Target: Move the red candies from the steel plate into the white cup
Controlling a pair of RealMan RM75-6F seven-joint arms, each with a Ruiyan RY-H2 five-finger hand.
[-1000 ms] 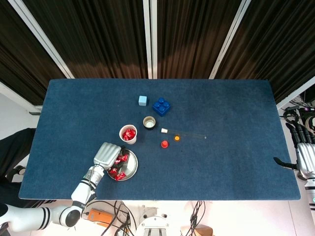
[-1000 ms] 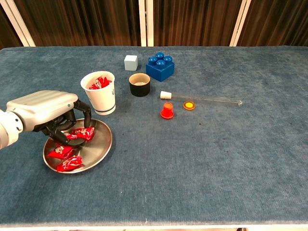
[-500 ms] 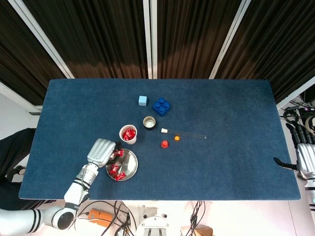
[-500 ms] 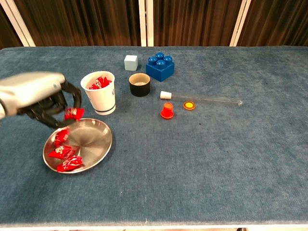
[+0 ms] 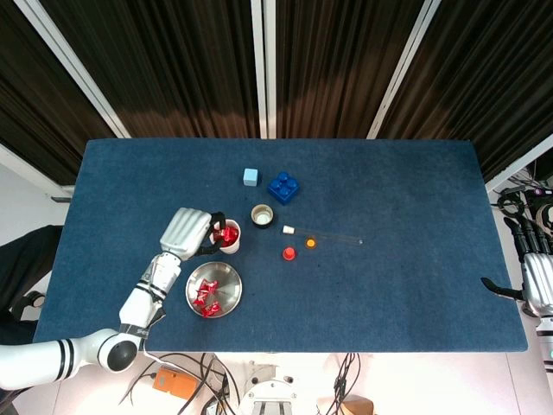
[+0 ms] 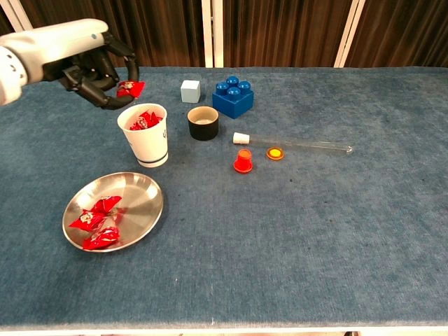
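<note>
My left hand (image 6: 77,59) (image 5: 188,233) hovers just above and left of the white cup (image 6: 145,136) (image 5: 230,245), pinching a red candy (image 6: 130,88) between its fingertips. The cup holds several red candies (image 6: 144,120). Three red candies (image 6: 98,220) (image 5: 206,296) lie on the left side of the steel plate (image 6: 140,199) (image 5: 231,286), which sits in front of the cup. My right hand (image 5: 535,277) hangs past the table's right edge, fingers apart and holding nothing.
Behind the cup stand a pale blue cube (image 6: 190,91), a blue brick (image 6: 233,96) and a short black cup (image 6: 203,123). To the right lie a glass tube (image 6: 297,143), a red cap (image 6: 243,162) and an orange disc (image 6: 275,152).
My left hand rose from the steel plate with one red candy and carried it back and up over the white cup. The right hand has not moved.
</note>
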